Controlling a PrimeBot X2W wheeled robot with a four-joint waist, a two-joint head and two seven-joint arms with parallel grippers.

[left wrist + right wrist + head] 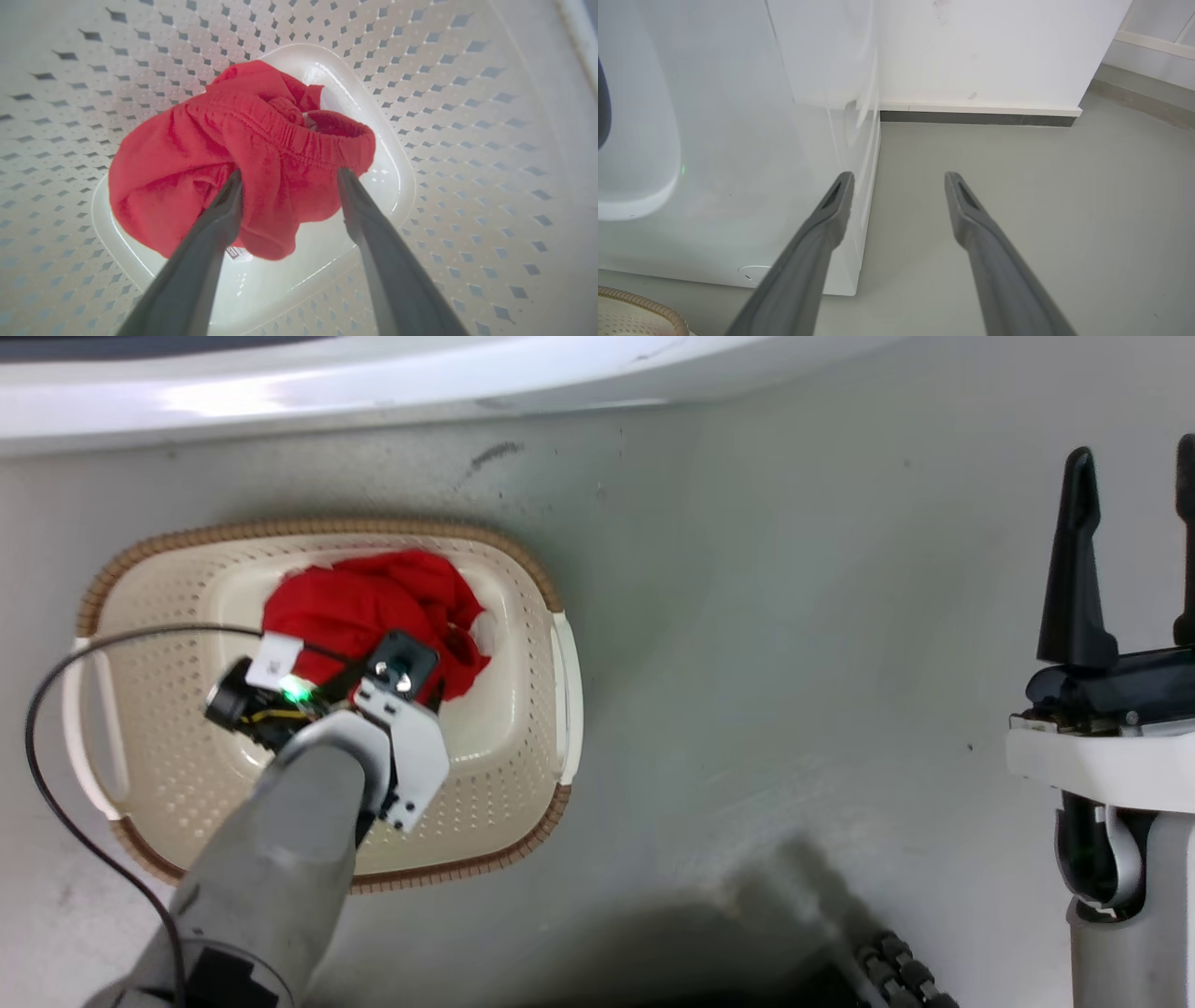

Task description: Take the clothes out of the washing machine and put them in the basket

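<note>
Head view: bright, even, diffuse light. Glare streak on washing machine (280, 392) edge. Soft dark shadow on floor (794, 616) at bottom centre.
Left wrist view: white highlights on glossy basket (373, 196) bottom, holes stretched toward edges, left gripper (289, 179) fingers (205, 252) blurred.
Right wrist view: machine panel washed out, right gripper (899, 182) fingers (985, 252) soft.
</note>
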